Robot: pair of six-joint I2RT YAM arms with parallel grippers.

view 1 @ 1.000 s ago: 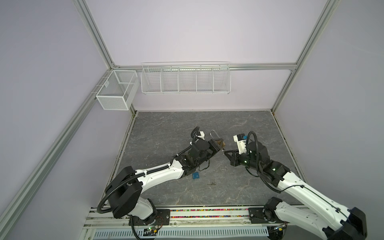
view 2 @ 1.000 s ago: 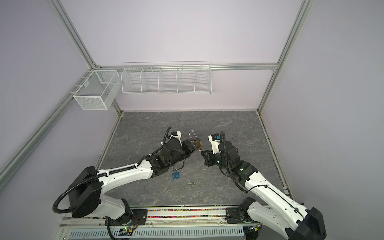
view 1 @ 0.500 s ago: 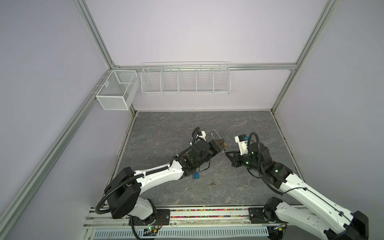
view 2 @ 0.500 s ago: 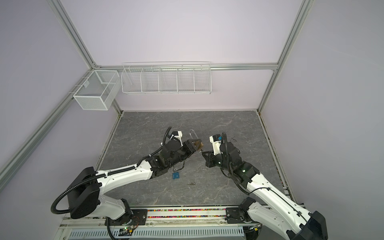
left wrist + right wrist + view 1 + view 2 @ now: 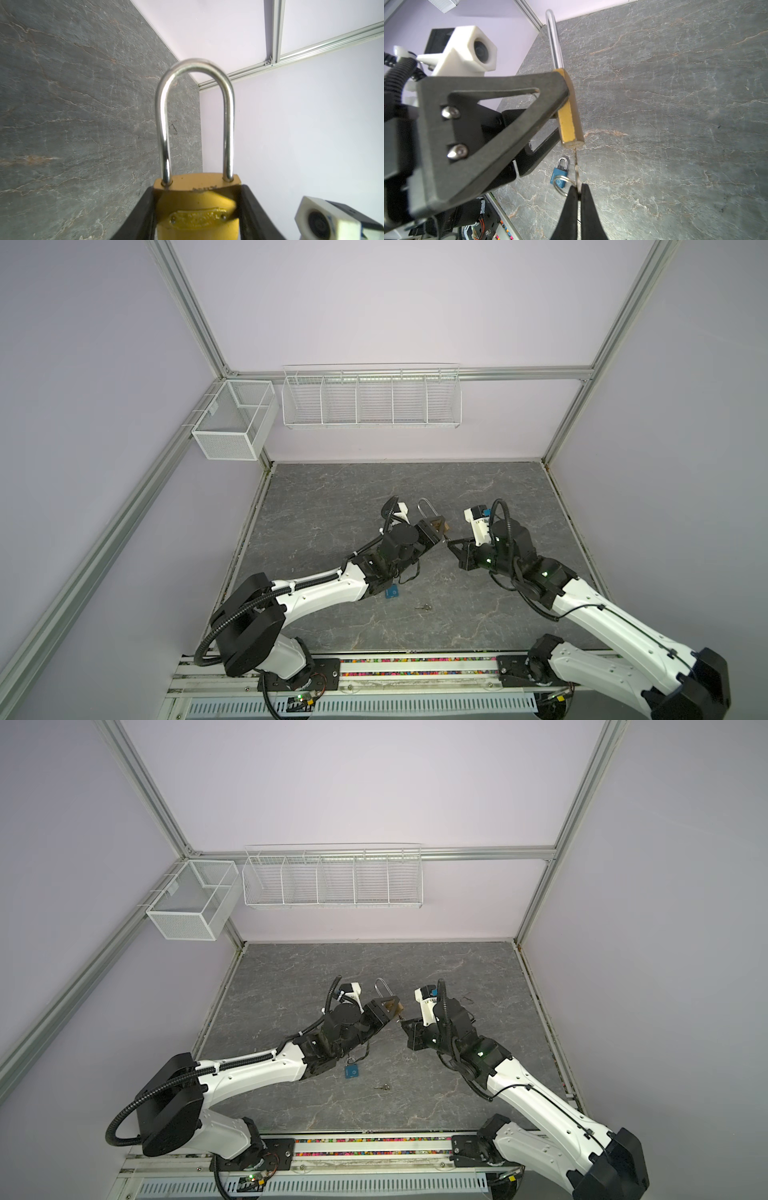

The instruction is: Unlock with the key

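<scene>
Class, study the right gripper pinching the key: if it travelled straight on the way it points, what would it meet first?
The brass padlock, clamped in the left gripper: the right gripper points its key at the lock's underside, tip seemingly at the keyway, though depth is unclear.

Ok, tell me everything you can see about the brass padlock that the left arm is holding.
The brass padlock has a flat gold-coloured body with a riveted nameplate and a long shiny steel shackle. Both shackle legs sit in the body, so it looks locked. The left claw clamps the body's narrow sides, holding it off the table. The key, pinched in the right claw, meets its bottom face; how deep it goes is unclear.
</scene>
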